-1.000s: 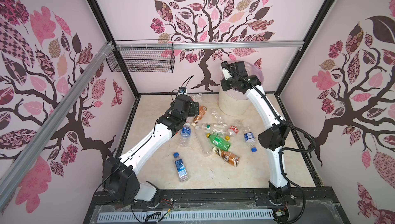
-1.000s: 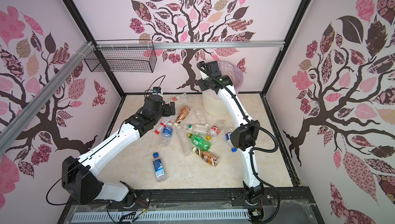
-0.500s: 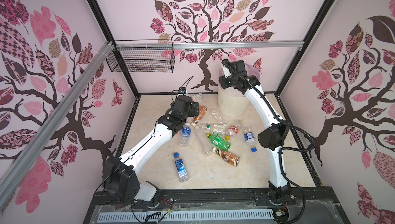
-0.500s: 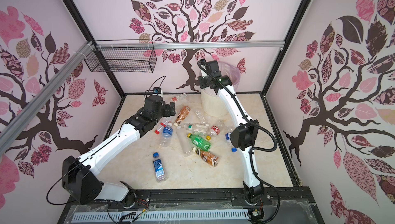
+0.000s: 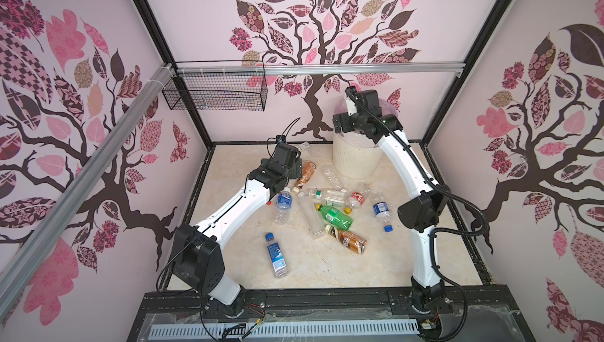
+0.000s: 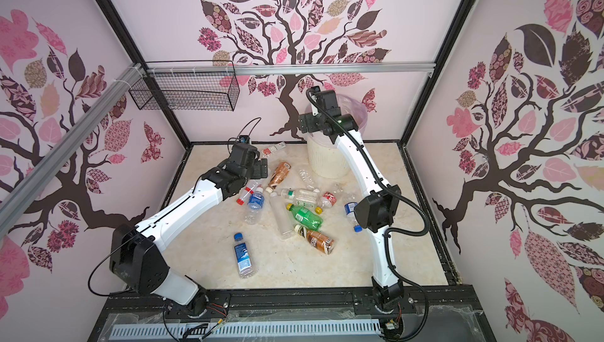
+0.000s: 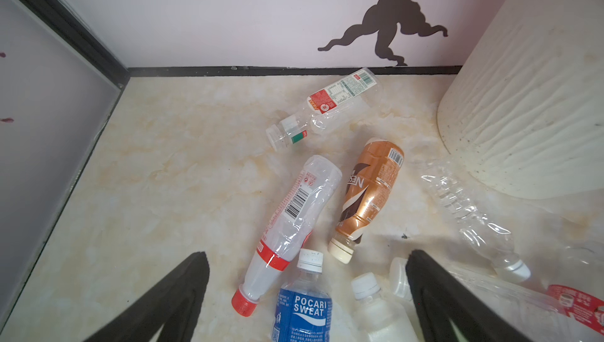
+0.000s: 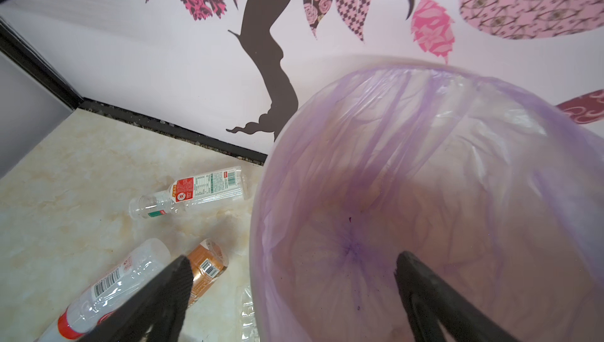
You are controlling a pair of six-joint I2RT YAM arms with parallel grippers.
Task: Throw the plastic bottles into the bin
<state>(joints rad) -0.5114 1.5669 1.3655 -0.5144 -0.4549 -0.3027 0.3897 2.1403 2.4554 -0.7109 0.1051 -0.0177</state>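
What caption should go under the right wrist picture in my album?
Open right hand above the rim of the bag-lined bin, plastic bottles lying on the floor beside it.

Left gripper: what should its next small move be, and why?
Probably lower the left gripper straight down onto the Pocari Sweat bottle: its jaws stand open and empty, and that bottle lies centred between them in the left wrist view. The red-capped bottle lies close beside it, so aim carefully.

Cream marbled table (image 5: 343,275). Beneath the left tool (image 7: 307,255) lie a Pocari Sweat bottle (image 7: 304,311), a red-capped bottle (image 7: 287,226) and a brown Nescafé bottle (image 7: 369,193); the bin (image 5: 354,157) stands under the right tool (image 8: 294,257).
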